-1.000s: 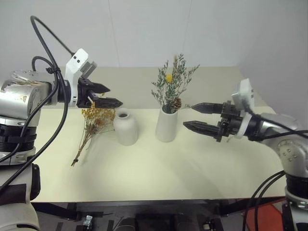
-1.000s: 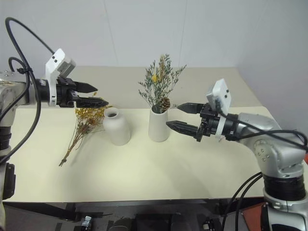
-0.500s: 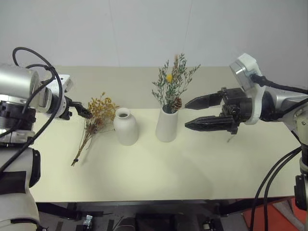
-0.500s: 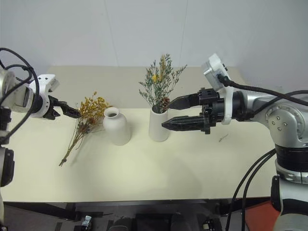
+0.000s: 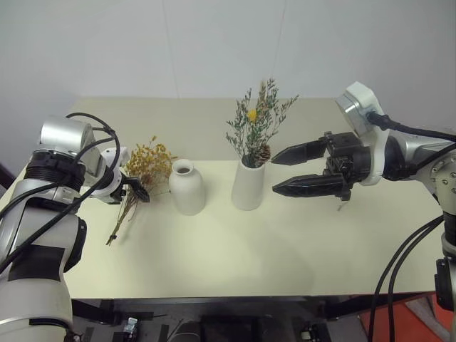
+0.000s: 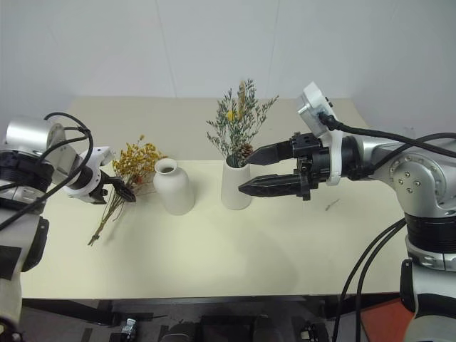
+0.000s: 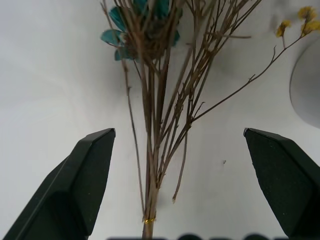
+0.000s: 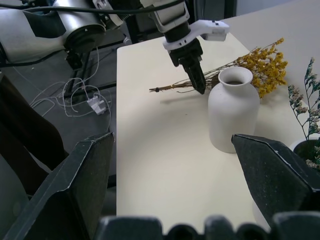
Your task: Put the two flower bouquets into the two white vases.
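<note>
A bouquet of tiny mustard-yellow blossoms (image 5: 146, 162) lies flat on the table, its thin brown stems (image 7: 155, 150) running toward the front left. My left gripper (image 5: 137, 189) points down over those stems, open, one black finger on each side of them and not touching. To their right stands the rounded narrow-necked white vase (image 5: 187, 189), with nothing in it. The white cylinder vase (image 5: 247, 188) holds the grey-green bouquet (image 5: 258, 128) with a pinecone and a yellow bloom. My right gripper (image 5: 276, 172) hovers open just right of the cylinder vase, holding nothing.
The beige table (image 5: 235, 249) has free room in front of the vases and to the right. A small twig scrap (image 6: 331, 205) lies under my right arm. Beyond the table's front edge, cables (image 8: 85, 100) lie on the floor.
My left gripper has dropped from above the yellow blossoms and tipped downward, ending astride the bouquet's stems. My right gripper has risen a little and turned, and stays open.
</note>
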Motion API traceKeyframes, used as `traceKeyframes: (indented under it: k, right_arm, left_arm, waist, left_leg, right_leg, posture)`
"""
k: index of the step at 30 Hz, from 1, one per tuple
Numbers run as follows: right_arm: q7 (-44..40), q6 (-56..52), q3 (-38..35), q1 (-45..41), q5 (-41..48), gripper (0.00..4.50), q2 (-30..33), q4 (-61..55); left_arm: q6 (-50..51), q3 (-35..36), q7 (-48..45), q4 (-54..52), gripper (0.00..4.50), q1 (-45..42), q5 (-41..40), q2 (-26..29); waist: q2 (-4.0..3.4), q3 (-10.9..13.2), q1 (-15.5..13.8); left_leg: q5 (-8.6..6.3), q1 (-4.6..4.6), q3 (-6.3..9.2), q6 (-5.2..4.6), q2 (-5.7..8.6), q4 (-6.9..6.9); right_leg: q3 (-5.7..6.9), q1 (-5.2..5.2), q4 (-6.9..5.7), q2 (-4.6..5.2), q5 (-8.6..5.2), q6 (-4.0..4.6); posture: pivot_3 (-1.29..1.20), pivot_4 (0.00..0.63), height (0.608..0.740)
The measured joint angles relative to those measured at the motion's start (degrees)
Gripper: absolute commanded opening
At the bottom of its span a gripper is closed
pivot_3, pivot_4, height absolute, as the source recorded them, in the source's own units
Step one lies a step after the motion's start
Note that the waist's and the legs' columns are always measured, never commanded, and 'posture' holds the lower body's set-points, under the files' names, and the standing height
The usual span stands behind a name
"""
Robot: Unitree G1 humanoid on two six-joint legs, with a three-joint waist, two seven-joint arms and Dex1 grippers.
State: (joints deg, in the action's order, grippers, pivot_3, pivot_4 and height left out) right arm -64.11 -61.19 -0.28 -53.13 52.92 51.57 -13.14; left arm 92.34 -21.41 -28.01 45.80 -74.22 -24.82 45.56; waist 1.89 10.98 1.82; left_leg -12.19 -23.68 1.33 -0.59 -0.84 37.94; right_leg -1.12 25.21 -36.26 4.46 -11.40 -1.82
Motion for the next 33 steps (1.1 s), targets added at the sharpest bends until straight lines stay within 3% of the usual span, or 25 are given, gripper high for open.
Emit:
traceKeyframes:
  k: [7,10,23,33]
  right_arm:
    - [0.1,0.0,0.0,0.1,0.1,4.46,0.0,-1.3]
    - [0.1,0.0,0.1,0.4,0.1,4.50,-0.2,-2.4]
    - [-0.8,0.8,3.3,1.7,-2.7,4.50,-0.4,-4.2]
    - [-0.9,0.8,3.3,2.2,-3.3,4.50,-0.4,-4.3]
  left_arm:
    - [-1.3,1.8,1.1,2.6,4.50,0.7,4.7,-4.0]
    - [-2.8,2.6,1.0,4.3,3.92,0.8,6.5,-5.2]
    - [-5.0,5.4,-0.2,6.9,0.03,0.8,10.4,-6.5]
    - [-5.0,6.7,-0.2,6.9,0.03,0.8,12.7,-6.5]
  waist:
    - [0.00,0.0,-0.1]
    - [0.00,0.0,-0.1]
    - [0.01,0.0,-0.5]
    - [0.01,0.0,-0.6]
  left_leg:
    - [0.00,-0.02,0.00,0.00,0.00,0.02]
    - [0.00,-0.04,0.00,0.00,0.01,0.04]
    - [0.00,-0.06,0.01,0.00,0.02,0.08]
    - [0.00,-0.07,0.01,0.00,0.02,0.09]
  right_leg:
    - [0.01,0.00,0.00,0.00,0.02,0.03]
    - [0.01,0.00,0.00,0.01,0.02,0.03]
    - [0.03,0.00,-0.01,0.02,0.03,0.04]
    - [0.03,0.00,-0.01,0.02,0.03,0.04]
  posture:
    - [0.00,0.150,0.740]
    - [0.00,0.150,0.740]
    - [0.00,0.150,0.740]
    - [0.00,0.150,0.740]
